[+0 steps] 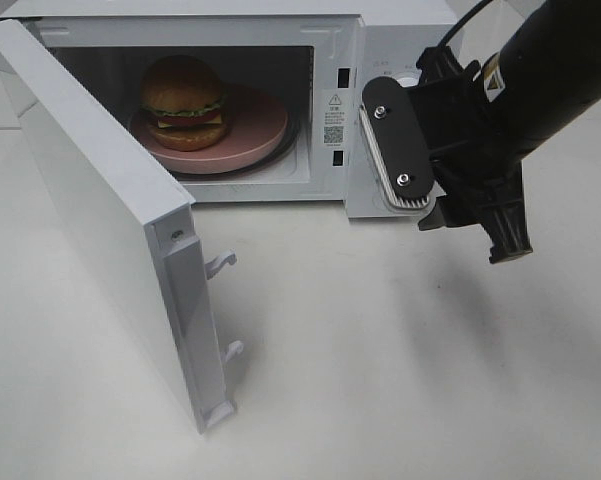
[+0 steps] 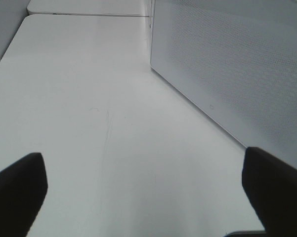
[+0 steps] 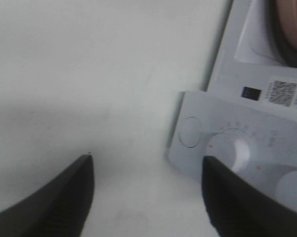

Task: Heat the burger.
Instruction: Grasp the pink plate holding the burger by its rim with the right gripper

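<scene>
A white table carries a white microwave, its door swung wide to the left. The right gripper hangs just before the control panel with its jaws apart. The left gripper, beside a dotted white panel, is spread wide too. Inside the cavity, a round pink plate bears the burger on its left half.

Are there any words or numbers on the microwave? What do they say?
On the sticker on the microwave front frame: a warning triangle, small print and a square code, all too small to read.
Around the dial on the control panel: marks too blurred to read.
No other writing shows.
</scene>
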`<state>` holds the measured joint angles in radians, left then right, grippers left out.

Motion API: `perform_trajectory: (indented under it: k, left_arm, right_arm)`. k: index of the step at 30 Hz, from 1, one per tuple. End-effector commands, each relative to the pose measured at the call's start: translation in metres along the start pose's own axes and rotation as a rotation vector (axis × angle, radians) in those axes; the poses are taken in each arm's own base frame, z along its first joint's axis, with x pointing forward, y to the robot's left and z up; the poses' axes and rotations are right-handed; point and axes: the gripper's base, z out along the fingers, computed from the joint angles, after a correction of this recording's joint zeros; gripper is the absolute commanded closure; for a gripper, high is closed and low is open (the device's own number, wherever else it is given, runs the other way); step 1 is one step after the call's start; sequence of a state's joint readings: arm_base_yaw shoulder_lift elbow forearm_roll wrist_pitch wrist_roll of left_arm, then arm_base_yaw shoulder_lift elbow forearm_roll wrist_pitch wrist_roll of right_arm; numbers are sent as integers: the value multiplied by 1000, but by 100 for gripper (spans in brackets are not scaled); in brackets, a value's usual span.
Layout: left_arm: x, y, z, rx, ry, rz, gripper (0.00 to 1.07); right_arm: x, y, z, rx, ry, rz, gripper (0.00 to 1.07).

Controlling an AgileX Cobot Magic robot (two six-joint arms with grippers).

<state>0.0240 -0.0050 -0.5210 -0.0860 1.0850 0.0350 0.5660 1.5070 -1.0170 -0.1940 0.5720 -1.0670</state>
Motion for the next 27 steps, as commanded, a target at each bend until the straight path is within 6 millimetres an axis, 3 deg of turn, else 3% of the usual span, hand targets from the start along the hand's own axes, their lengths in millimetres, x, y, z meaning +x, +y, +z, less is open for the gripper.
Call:
perform_trajectory:
  k: [1,15,27]
  left_arm:
    - [1,0,-1,-2,-24,-4,7]
    - [1,0,-1,-1,-24,-5,7]
    - [1,0,-1,-1,-24,-5,7]
  right_arm:
    - [-5,-11,-3,113,-53,-5,21]
    - [-14,-19,23,173,-101,-18,19]
    - [-48,-34,52,163,-140,-70,21]
